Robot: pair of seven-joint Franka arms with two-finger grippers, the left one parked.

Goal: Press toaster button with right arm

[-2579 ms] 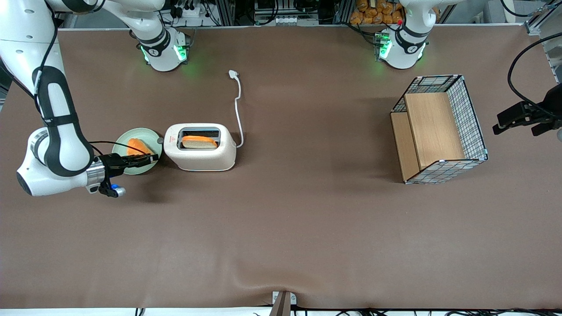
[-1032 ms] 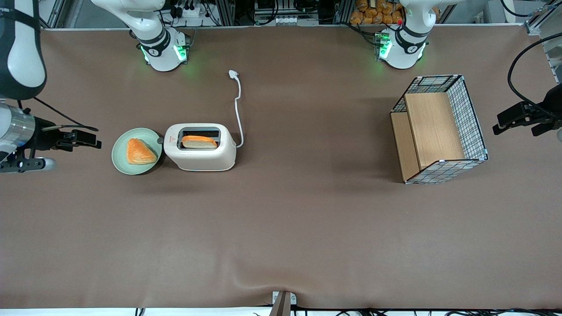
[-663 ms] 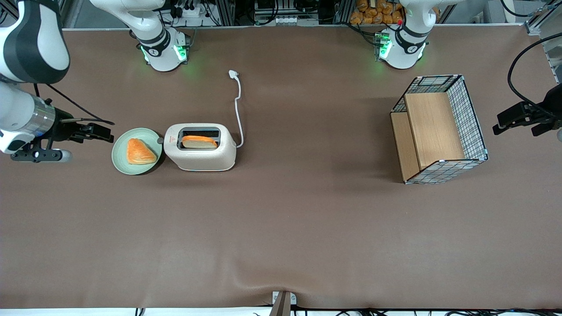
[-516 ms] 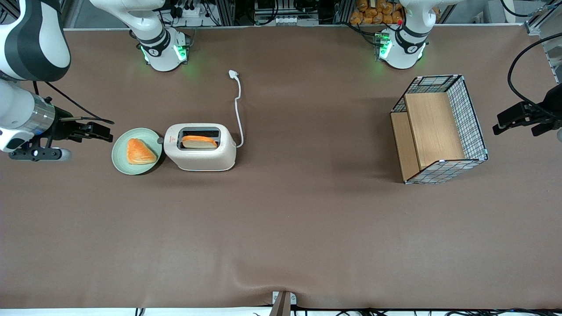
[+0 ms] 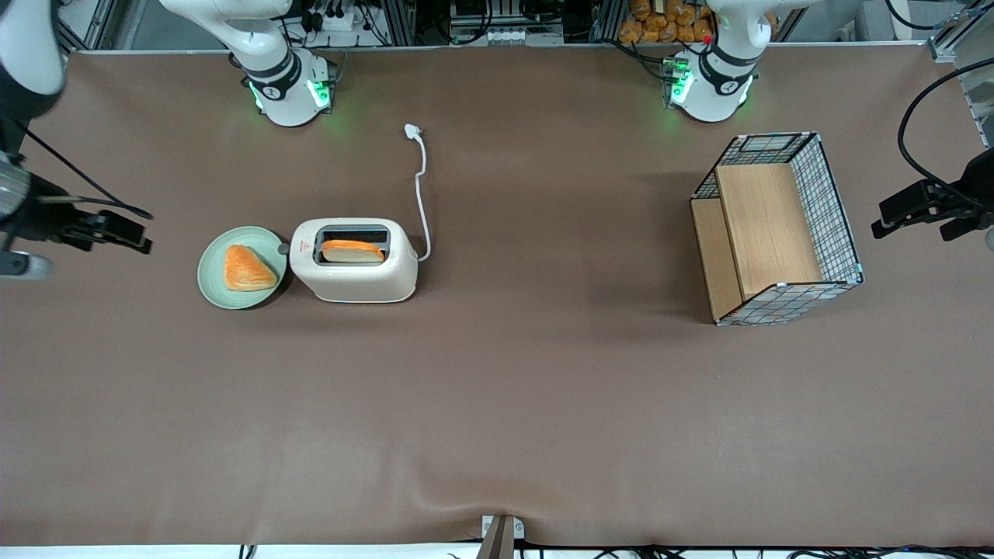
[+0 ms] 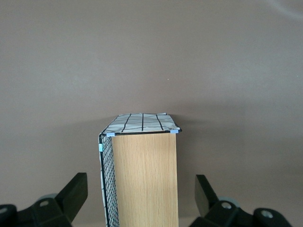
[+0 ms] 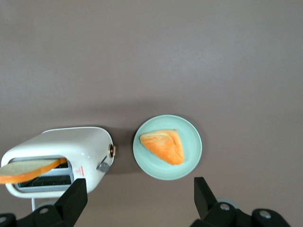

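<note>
One brown tabletop [image 5: 497, 404] carries everything, its covering slightly rippled at the edge nearest the front camera; along the edge farthest from that camera stand metal framing, cables and a heap of orange-brown items.

The one right arm [image 5: 23, 46] shows only at the working end of the tabletop, and its gripper [image 5: 138, 237] hangs above the cloth, apart from the plate and well apart from the toaster. In the right wrist view the gripper [image 7: 141, 201] has its jaws spread wide with nothing between them, and the plate and the toaster's narrow end lie below that gap.

One wire-mesh basket [image 5: 835, 210] with a wooden shelf board inside sits toward the parked arm's end.

One cream-white toaster [image 5: 357, 283] stands near the working arm's end, upright, with one slice of bread [image 5: 353, 250] standing in its dark-rimmed slot. A red triangle mark [image 5: 304, 247] sits on its top beside the slot; any writing under it is too small to read. One thin white cord [image 5: 421, 194] runs from the toaster across the cloth away from the front camera and ends in one plug [image 5: 412, 131].

One pale green plate [image 5: 213, 283] lies just beside the toaster's narrow end and holds one orange wedge of pastry [image 5: 245, 269].

One small grey button [image 7: 103, 166] protrudes from that narrow end, facing the plate, with nothing touching it.
</note>
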